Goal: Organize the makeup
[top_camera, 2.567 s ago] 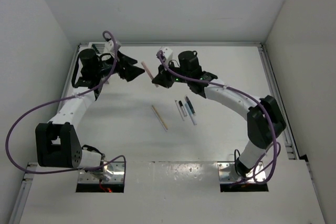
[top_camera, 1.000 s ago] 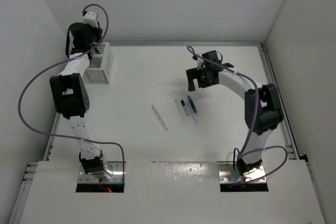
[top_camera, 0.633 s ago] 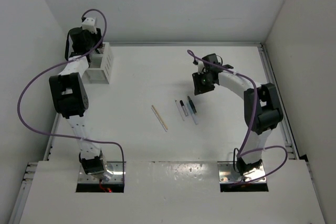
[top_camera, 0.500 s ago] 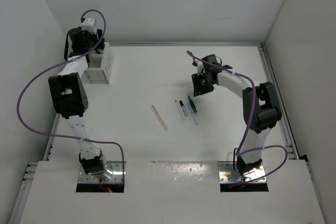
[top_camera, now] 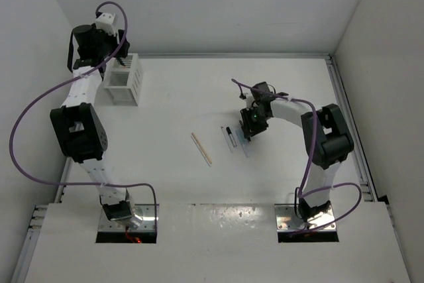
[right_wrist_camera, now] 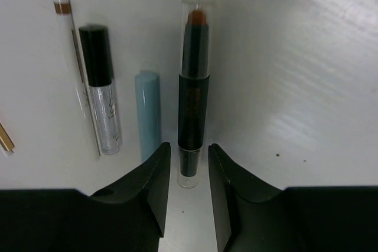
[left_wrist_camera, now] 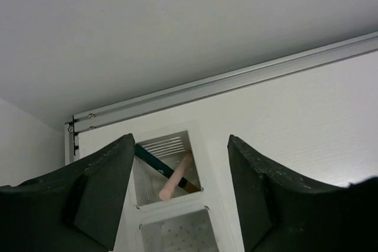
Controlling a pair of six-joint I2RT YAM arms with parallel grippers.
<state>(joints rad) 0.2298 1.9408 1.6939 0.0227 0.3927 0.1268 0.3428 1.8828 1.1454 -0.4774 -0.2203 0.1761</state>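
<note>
Where white walls (top_camera: 212,4) enclose it, white table (top_camera: 172,104), makeup sticks (top_camera: 229,137) at centre

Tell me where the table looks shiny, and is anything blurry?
Right wrist view: bright glare streaks the table at the upper right, while the dark stick looks sharp. Left wrist view: the close fingers are dark and a bit soft. Top view: soft, even light; the near ledge gleams slightly.
</note>
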